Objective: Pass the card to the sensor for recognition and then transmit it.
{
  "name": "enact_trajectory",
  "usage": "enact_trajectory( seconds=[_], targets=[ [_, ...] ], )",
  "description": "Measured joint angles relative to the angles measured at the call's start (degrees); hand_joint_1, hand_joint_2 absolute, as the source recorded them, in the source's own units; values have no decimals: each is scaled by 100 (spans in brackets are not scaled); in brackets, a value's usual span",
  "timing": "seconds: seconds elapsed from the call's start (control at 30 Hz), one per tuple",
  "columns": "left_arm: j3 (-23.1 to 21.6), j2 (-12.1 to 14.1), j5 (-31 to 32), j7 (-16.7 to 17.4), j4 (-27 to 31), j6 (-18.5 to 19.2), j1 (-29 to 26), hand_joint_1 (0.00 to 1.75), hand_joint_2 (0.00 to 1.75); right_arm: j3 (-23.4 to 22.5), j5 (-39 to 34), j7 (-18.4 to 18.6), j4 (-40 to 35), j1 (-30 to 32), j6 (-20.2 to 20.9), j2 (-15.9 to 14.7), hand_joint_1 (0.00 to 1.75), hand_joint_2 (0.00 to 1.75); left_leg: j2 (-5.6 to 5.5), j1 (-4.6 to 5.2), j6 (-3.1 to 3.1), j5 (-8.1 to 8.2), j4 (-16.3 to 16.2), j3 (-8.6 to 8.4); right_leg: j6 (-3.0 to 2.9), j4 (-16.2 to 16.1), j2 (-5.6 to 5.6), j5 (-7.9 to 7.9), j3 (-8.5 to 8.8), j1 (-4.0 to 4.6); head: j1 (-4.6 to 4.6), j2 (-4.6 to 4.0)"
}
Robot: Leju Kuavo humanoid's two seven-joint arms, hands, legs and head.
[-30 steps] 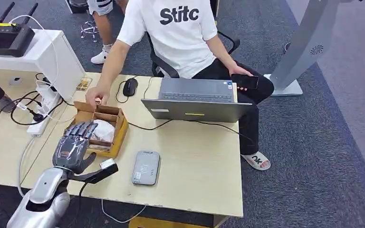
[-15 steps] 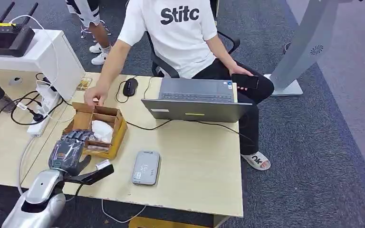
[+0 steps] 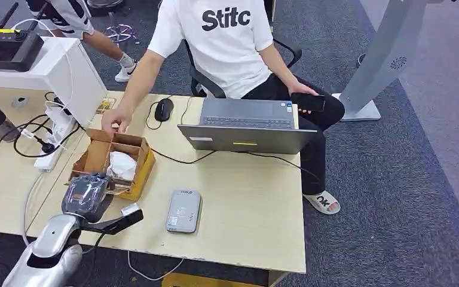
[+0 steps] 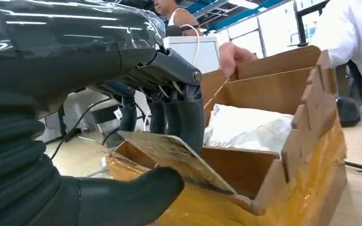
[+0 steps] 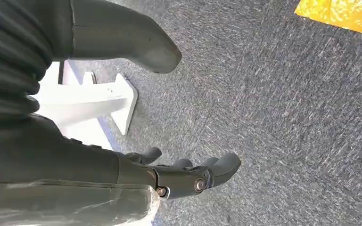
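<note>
Left hand [image 4: 136,141] fingers [image 4: 184,115] pinching thin, stiff, worn brown card [image 4: 174,157] by its edge; light, likely slippery. Right hand [image 5: 179,176] released.

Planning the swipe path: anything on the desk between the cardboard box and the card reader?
Head view: bare desk between cardboard box and card reader, except the left wrist camera reaching towards that gap.

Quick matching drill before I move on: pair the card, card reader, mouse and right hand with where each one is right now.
Things:
1. card
2. card reader
3. mouse
4. right hand

Places:
A. hanging over the carpet
B. flat on the desk, in front of the laptop
C. pinched by the left hand at the cardboard box
D. beside the laptop, near the seated person's hand

Pairs: 1-C, 2-B, 3-D, 4-A
</note>
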State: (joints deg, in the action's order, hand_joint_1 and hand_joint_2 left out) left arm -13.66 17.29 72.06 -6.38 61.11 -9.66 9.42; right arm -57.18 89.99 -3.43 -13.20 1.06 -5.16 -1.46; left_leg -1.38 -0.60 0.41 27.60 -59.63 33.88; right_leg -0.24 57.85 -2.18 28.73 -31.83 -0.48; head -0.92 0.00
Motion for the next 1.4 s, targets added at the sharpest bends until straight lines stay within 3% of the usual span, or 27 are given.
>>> enact_trajectory(
  seconds=[0.07,0.1,0.27,0.87,1.2,1.3,1.4],
  targets=[
    [-17,-7,0,-31,-2,-17,17,120,175,2,0,0,0,0,0,0,0,175,0,0,0,0,0,0,0,0,0,0,0,0,0,0],
    [-28,-7,0,-33,0,-17,25,141,175,2,0,0,0,-1,0,0,0,175,0,0,0,0,0,0,0,0,0,0,0,0,0,0],
    [-72,-7,11,-33,0,-52,50,175,175,2,0,18,0,0,0,0,0,175,0,0,0,0,0,0,0,0,0,0,0,0,0,0],
    [-85,151,-11,53,59,-223,38,175,175,0,0,-28,0,5,26,-26,0,175,0,-1,-1,-1,1,0,0,2,-1,0,1,1,0,0],
    [400,1325,-457,138,1373,96,-77,175,175,-66,0,-35,0,61,-11,-28,0,175,2,-11,-12,-7,3,3,-4,7,-7,0,-3,13,2,0],
    [991,1861,-800,39,1893,414,-126,175,175,-116,0,-68,0,105,-11,-31,0,175,4,-12,-13,-7,4,4,-8,8,-8,-1,-6,14,-7,0],
    [1501,2118,-705,-13,2196,483,-231,175,175,-120,0,-98,0,110,-9,-28,0,175,1,-10,-12,-7,5,4,-9,8,-1,1,-4,14,-7,0]
  ],
)
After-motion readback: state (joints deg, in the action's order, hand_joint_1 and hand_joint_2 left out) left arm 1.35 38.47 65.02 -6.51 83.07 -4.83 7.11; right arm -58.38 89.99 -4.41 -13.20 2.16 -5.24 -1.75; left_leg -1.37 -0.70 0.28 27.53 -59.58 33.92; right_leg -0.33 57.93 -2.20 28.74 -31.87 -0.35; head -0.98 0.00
